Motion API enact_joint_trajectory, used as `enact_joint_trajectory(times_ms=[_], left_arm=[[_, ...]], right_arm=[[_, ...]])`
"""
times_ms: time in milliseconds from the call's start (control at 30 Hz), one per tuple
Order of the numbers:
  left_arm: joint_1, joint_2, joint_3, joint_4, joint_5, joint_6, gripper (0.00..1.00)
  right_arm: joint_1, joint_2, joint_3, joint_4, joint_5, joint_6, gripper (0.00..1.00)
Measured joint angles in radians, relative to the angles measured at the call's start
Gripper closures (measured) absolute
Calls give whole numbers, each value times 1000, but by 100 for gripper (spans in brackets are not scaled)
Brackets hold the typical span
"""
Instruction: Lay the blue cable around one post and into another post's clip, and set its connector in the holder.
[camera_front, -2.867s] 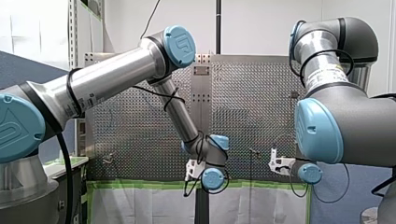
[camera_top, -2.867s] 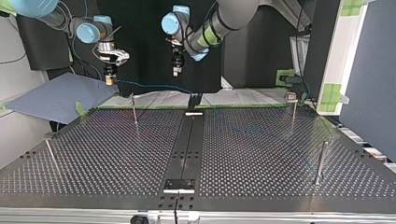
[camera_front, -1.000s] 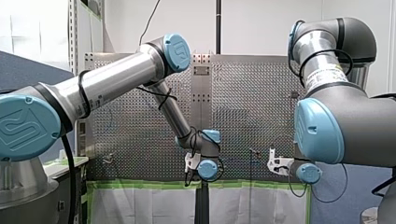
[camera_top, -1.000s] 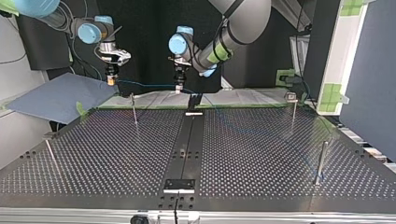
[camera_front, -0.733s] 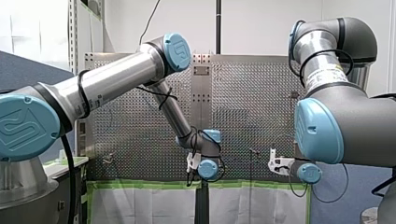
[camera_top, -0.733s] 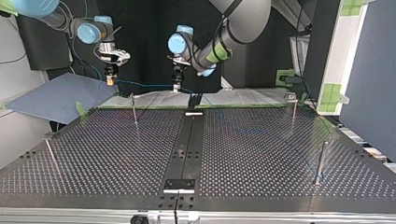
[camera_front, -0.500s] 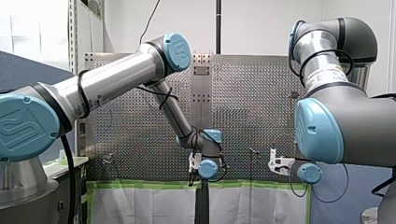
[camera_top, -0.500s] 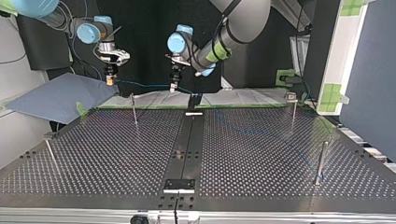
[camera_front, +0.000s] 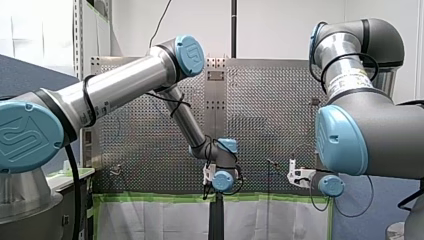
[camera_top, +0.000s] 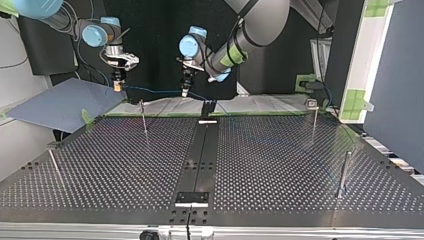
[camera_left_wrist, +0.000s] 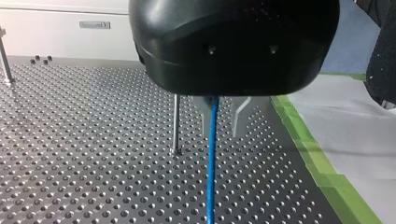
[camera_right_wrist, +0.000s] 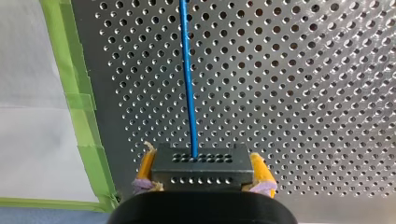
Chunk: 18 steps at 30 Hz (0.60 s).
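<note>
Change: my left gripper has risen a little and edged toward my right gripper, which has not shifted.
Writing: the blue joint caps carry a raised logo. A white sticker on my right arm and a small label on the pale wall past the bench are too small to read.
Left fingers: two bare metal fingers, tapered, stand apart with a gap between them. The cable runs past the inner side of one; whether it touches I cannot tell.
Right fingers: yellow pads, frayed at the edges, are clamped on both ends of the connector.
Connector: a black rectangular block with two rows of small holes; the cable leaves the middle of one face.
Cable: thin and smooth, it is strung nearly level between the two grippers above the arm-side edge of the bench. Past my left gripper it slopes down toward that edge.
Bench: dull metal, closely perforated, with a black strip down the middle. Green tape lines the arm-side edge, with a white sheet beyond.
Posts: one thin metal post stands near the arm-side edge, below the cable's span. Another, with a small head, stands toward an arm-side corner.
Block: a black upright block sits at the strip's arm-side end, near the cable's lower run.
</note>
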Motion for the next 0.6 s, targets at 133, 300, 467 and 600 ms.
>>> enact_joint_trajectory(times_ms=[133, 300, 467, 600], left_arm=[[0, 0, 0, 0, 5, -3, 84], [0, -1, 0, 0, 7, -21, 100], [0, 0, 0, 12, 26, -48, 100], [0, 0, 0, 25, 57, -59, 100]], right_arm=[[0, 0, 0, -1, 0, 1, 100], [0, 0, 0, -2, 0, 1, 100], [0, 0, 0, -3, 0, 1, 100], [0, 0, 0, -3, 0, 1, 100]])
